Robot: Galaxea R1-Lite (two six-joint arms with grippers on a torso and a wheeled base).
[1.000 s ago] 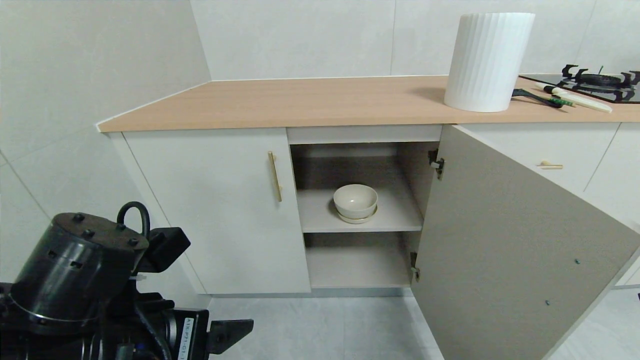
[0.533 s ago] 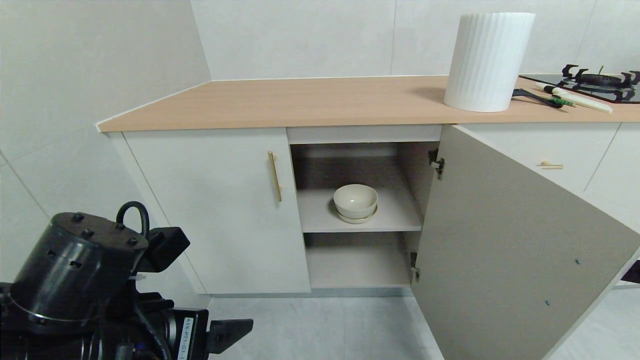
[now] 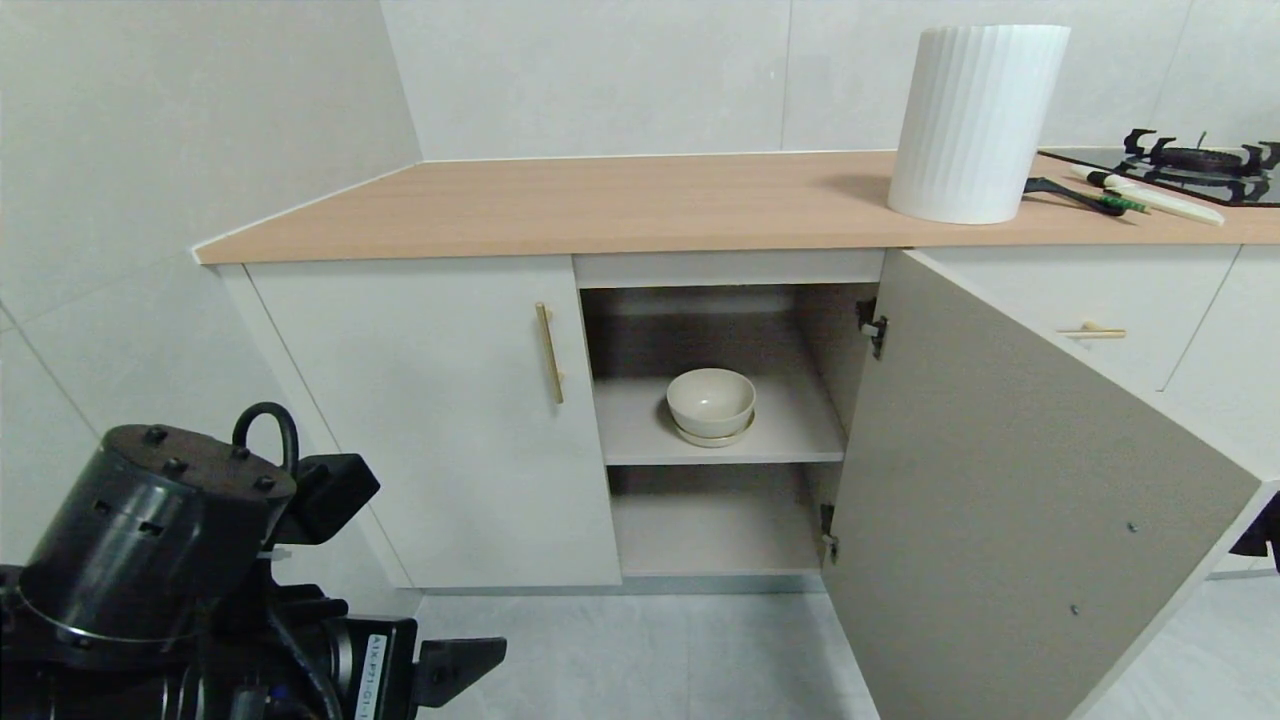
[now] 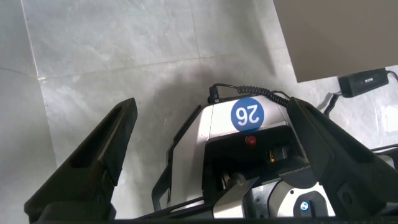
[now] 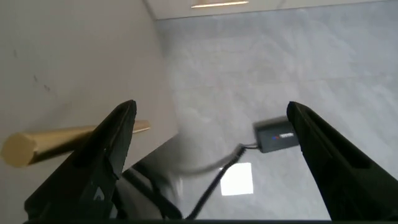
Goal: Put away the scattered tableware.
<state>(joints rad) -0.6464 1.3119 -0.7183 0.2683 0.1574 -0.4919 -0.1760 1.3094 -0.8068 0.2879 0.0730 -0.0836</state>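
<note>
Right claw point(image 5: 210, 111) spread by door handle point(image 5: 56, 144), cream bowl point(image 3: 711, 398) on plate point(image 3: 712, 438)

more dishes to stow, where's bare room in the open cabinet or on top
Lower shelf: all bare. Upper shelf: strips either side of the bowl on its plate. Countertop: bare left of the white ribbed container, crowded with utensils right of it.

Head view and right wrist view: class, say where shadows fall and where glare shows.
Head view: the white ribbed canister casts a soft shadow leftward on the countertop; the open cabinet darkens toward its back, yet the bowl on its upper shelf is lit. Right wrist view: a bright reflected patch glares on the floor.
</note>
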